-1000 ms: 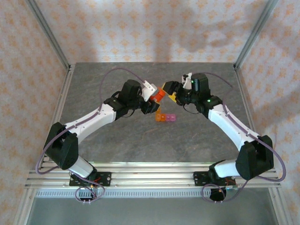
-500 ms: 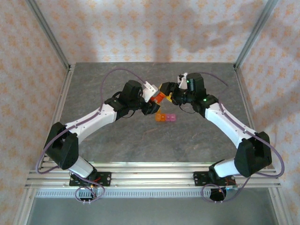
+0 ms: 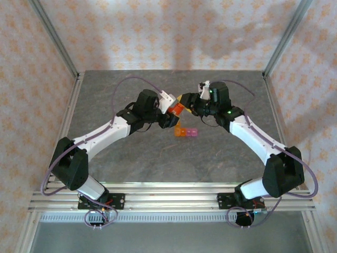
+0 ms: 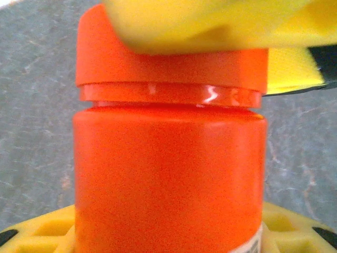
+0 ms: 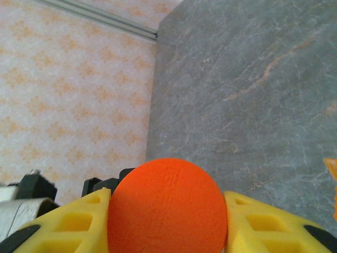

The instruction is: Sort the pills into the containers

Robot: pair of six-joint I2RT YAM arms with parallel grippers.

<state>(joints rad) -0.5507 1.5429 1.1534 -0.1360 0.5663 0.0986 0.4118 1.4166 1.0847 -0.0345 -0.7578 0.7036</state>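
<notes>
My left gripper (image 3: 170,116) is shut on an orange pill bottle (image 3: 178,109), held above the middle of the table. In the left wrist view the bottle's body (image 4: 168,179) stands between my yellow fingers (image 4: 42,232), with its cap (image 4: 168,66) on top. My right gripper (image 3: 187,101) is shut on that cap (image 5: 166,205), a yellow finger (image 5: 68,226) pressing on each side. The containers (image 3: 186,132), a short strip of orange and pink cells, lie on the table just below the bottle. The pills are hidden.
The grey stone-patterned table (image 3: 158,158) is bounded by patterned walls and a metal frame post (image 3: 55,39) at each back corner. Both arms meet over the table's middle; the table's back edge (image 5: 152,84) shows in the right wrist view.
My right gripper has moved left onto the bottle's cap and closed on it. The left gripper has kept its hold, keeping the bottle still.
</notes>
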